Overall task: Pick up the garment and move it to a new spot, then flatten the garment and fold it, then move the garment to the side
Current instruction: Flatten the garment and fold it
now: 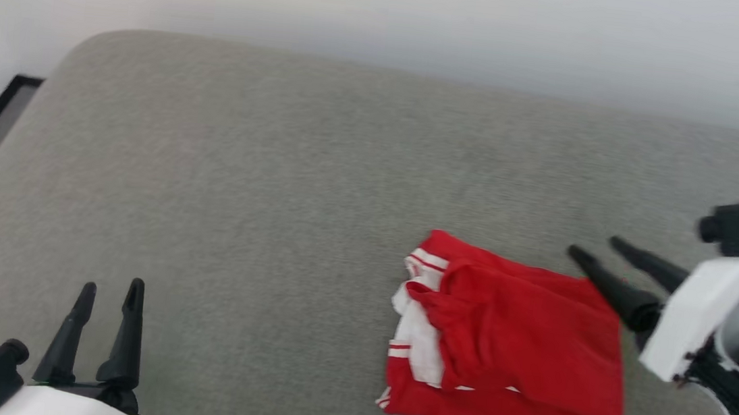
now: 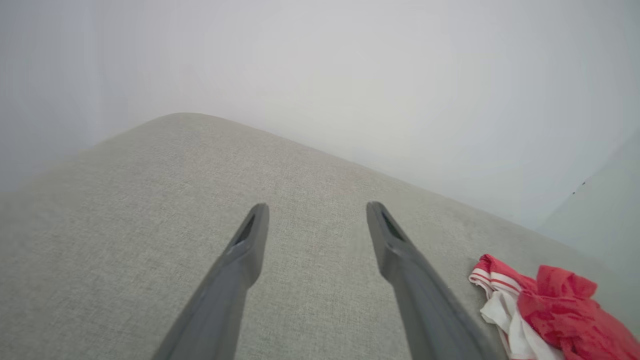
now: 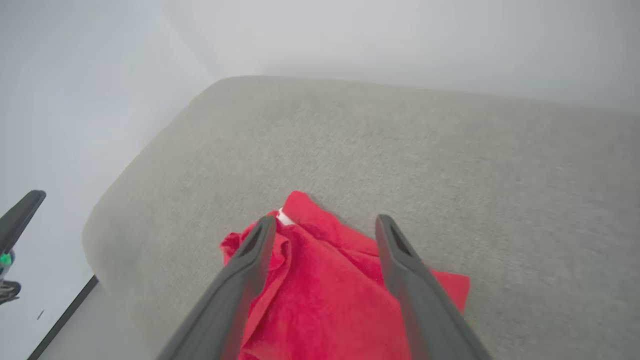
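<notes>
Hovering with jaws spread wide and empty, the right gripper [image 1: 593,247] points in at the far right corner of the garment [image 1: 519,344], which lies folded, red over white sleeve, toward the near right edge of the grey cushion [image 1: 277,178]; the left gripper [image 1: 112,286] gapes wide too, by the near left corner, well apart

Thin red jersey garment [image 1: 520,337] on matt, coarse-woven grey cushion [image 1: 262,190].

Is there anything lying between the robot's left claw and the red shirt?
No. In the head view, the stretch of grey cushion between the left gripper and the garment is bare.
</notes>
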Available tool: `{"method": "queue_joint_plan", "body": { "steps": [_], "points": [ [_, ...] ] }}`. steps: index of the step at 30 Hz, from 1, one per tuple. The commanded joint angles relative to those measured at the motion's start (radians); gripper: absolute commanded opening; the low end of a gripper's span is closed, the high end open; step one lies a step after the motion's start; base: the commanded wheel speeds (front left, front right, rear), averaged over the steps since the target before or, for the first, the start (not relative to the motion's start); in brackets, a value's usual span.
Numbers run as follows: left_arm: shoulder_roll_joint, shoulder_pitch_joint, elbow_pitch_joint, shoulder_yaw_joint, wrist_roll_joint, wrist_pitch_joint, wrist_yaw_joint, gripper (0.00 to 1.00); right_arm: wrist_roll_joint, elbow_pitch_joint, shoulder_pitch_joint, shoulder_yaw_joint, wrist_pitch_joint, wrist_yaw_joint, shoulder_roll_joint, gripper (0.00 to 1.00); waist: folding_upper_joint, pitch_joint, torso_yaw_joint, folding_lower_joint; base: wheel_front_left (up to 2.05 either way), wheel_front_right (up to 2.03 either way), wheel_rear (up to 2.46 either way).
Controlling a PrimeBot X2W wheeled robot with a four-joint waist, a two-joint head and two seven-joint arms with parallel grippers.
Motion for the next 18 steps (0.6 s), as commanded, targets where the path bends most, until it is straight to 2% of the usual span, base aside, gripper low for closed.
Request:
{"method": "queue_joint_plan", "body": {
  "steps": [1, 3, 4, 6, 11, 18],
  "points": [
    [0.004, 0.013, -0.007, 0.013, 0.01, -0.005, -0.005, 1.0, -0.013, -0.009, 0.022, -0.008, -0.028, 0.0, -0.005, 1.0, -0.0001, -0.012, -0.036, 0.0, 0.0, 0.0, 0.0],
    [0.006, 0.017, -0.009, 0.017, 0.019, -0.005, -0.006, 1.0, -0.017, -0.017, 0.031, -0.017, -0.054, 0.0, -0.011, 1.0, -0.0001, -0.015, -0.048, 0.0, 0.0, 0.0, 0.0],
    [0.004, 0.021, -0.015, 0.029, 0.027, -0.005, -0.006, 1.0, -0.033, -0.018, 0.056, -0.039, -0.112, 0.0, -0.022, 1.0, -0.0001, -0.023, -0.071, 0.0, 0.0, 0.0, 0.0],
    [0.003, 0.025, -0.015, 0.038, 0.031, -0.005, -0.005, 1.0, -0.044, -0.022, 0.066, -0.039, -0.141, 0.0, -0.029, 1.0, -0.0001, -0.027, -0.082, 0.0, 0.0, 0.0, 0.0],
    [-0.005, 0.045, -0.027, 0.072, 0.083, -0.005, -0.001, 1.0, -0.099, -0.009, 0.126, -0.038, -0.313, 0.0, -0.045, 1.0, -0.0001, -0.058, -0.134, 0.0, 0.0, 0.0, 0.0],
    [-0.03, 0.087, -0.049, 0.126, 0.145, -0.005, -0.015, 1.0, -0.187, 0.047, 0.205, -0.065, -0.54, 0.0, -0.024, 1.0, -0.0001, -0.102, -0.184, 0.0, 0.0, 0.0, 0.0]
  ]
}}
